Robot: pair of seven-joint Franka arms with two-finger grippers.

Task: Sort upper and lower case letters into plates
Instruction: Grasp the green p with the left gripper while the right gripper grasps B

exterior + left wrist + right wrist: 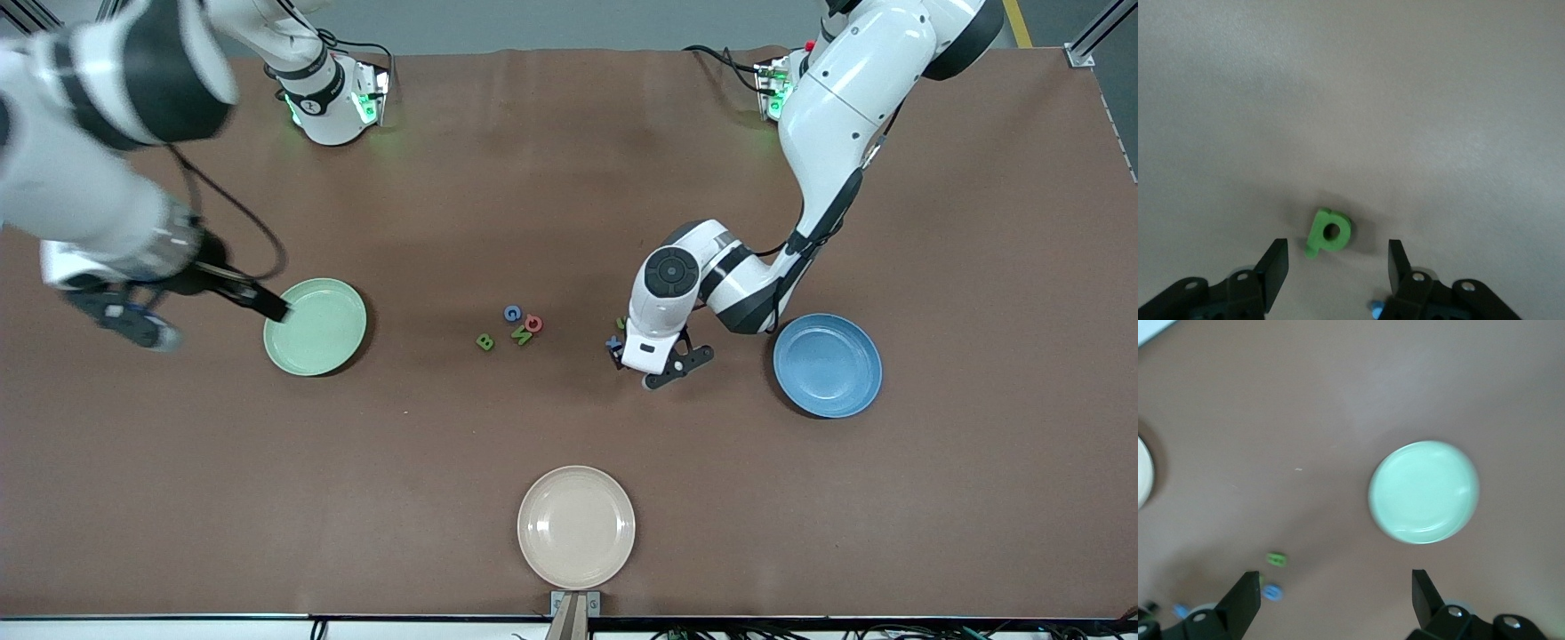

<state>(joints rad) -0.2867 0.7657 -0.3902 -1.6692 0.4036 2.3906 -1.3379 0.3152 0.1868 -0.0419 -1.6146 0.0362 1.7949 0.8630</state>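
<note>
lowest in the front view, centre bottom, the cream plate (576,527) sits unused. mid-frame, the blue plate (828,364) lies at centre right and the mint plate (315,326) at centre left, both empty. between them lies a small cluster of letters (514,328): a green one lowest, a second green one, a red one and a blue one above. just beside the left hand (633,356) a blue letter (613,343) and a bit of green peek out.

the left hand is low over the surface (978,267), its fingers partly apart and empty. in the left wrist view a green letter (1328,231) lies just ahead of the fingertips (1276,261), not yet between them. to grip well, i judge it should centre on the letter, drop until the pads flank it, then close squarely.

the right hand (1335,592), wide and empty, hangs over bare surface beside the mint plate's edge.
</note>
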